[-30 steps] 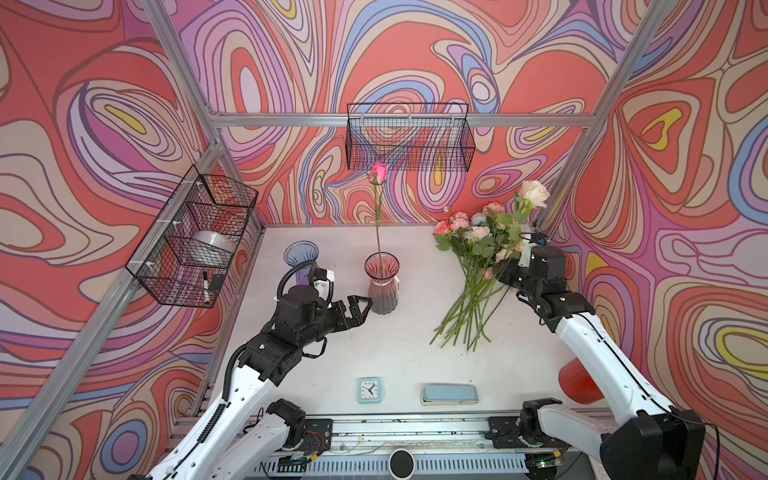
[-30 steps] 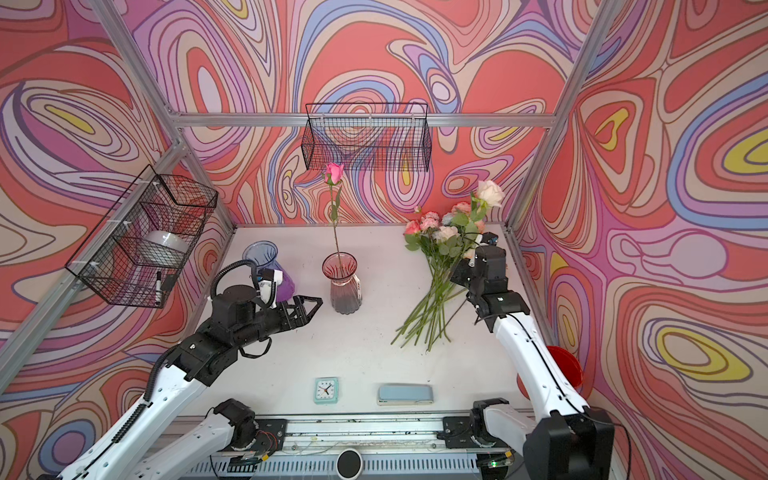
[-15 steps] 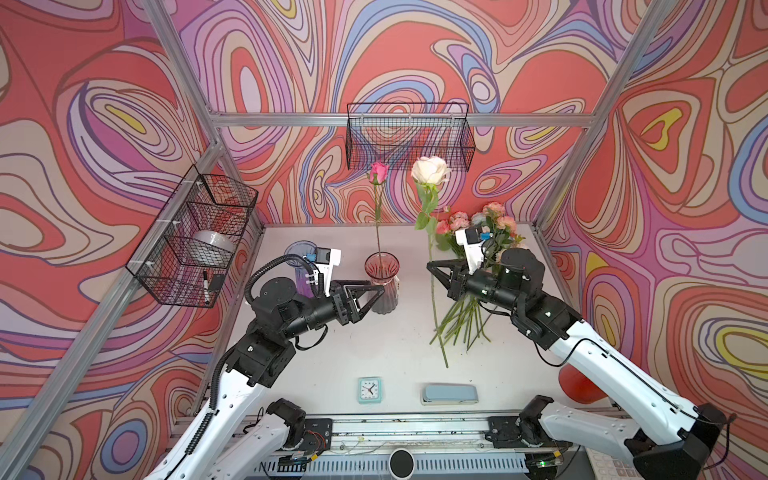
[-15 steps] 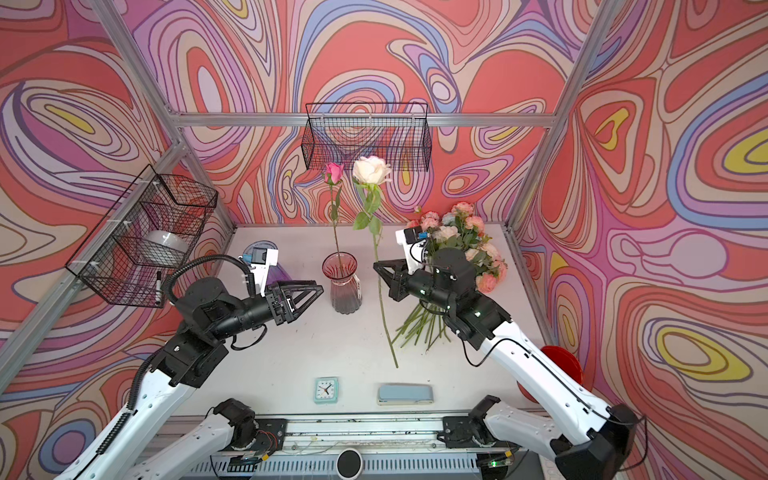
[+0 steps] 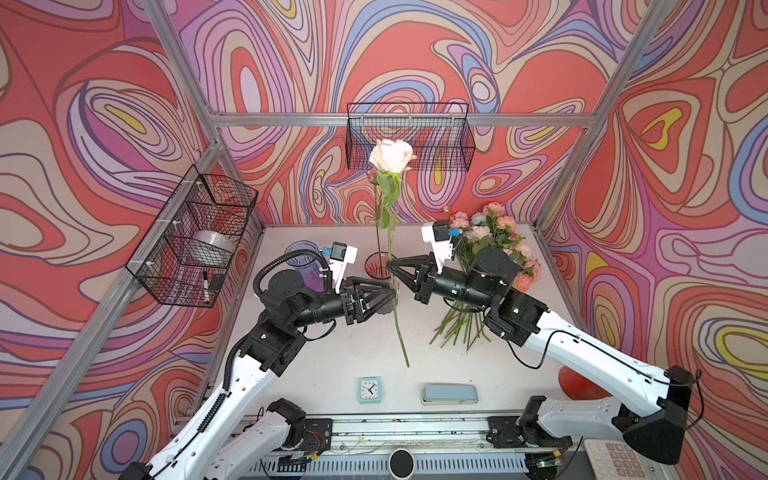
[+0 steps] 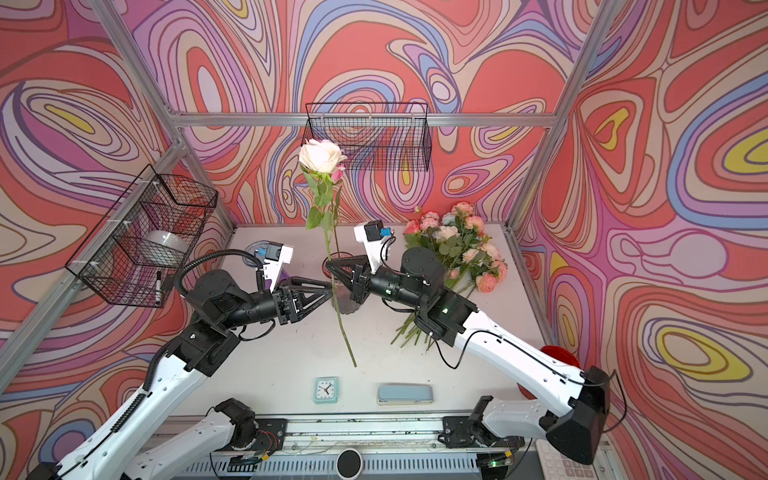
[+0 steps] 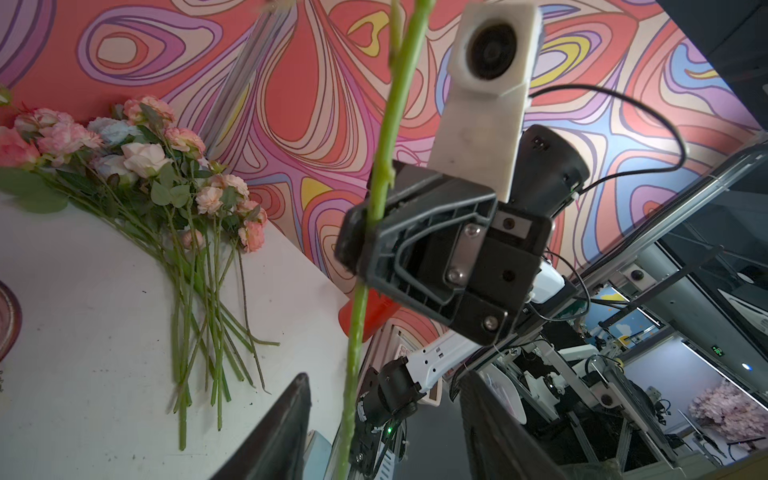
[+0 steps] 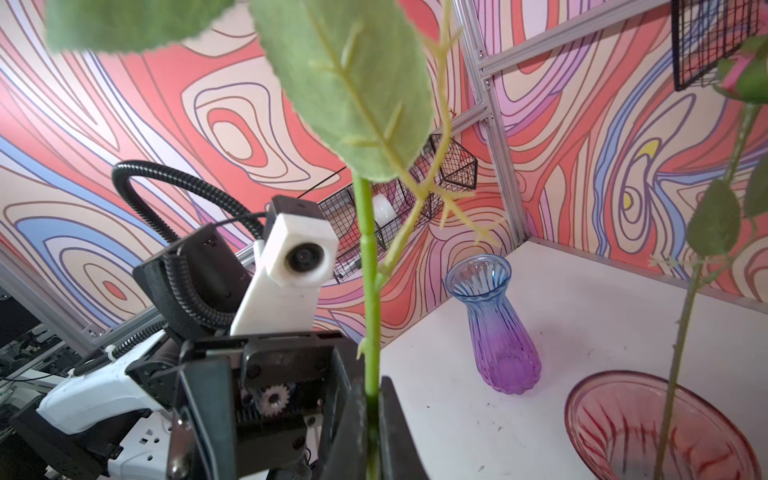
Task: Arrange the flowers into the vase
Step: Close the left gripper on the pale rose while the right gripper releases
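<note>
My right gripper [image 5: 390, 266] [image 8: 371, 395] is shut on the green stem of a cream rose [image 5: 390, 156] [image 6: 321, 154], which stands upright in the air in front of the pink glass vase [image 5: 376, 266] [image 8: 582, 399]. Just below that grip, my left gripper [image 5: 392, 293] [image 7: 384, 376] is open, its jaws on either side of the stem without touching it. A pink rose [image 6: 338, 172] stands in the vase. The other flowers [image 5: 494, 237] [image 7: 145, 166] lie in a bunch on the table at the back right, behind the right arm.
A blue-and-purple vase [image 5: 301, 253] [image 8: 498, 324] stands left of the pink one. A small clock [image 5: 369, 389] and a pale blue case [image 5: 450, 394] lie near the front edge. Wire baskets hang on the left wall [image 5: 195, 232] and back wall [image 5: 409, 137].
The right arm lifted the cream rose out of the bunch and carried it left to the middle. The left gripper came up to the stem and its jaws narrowed around it.
</note>
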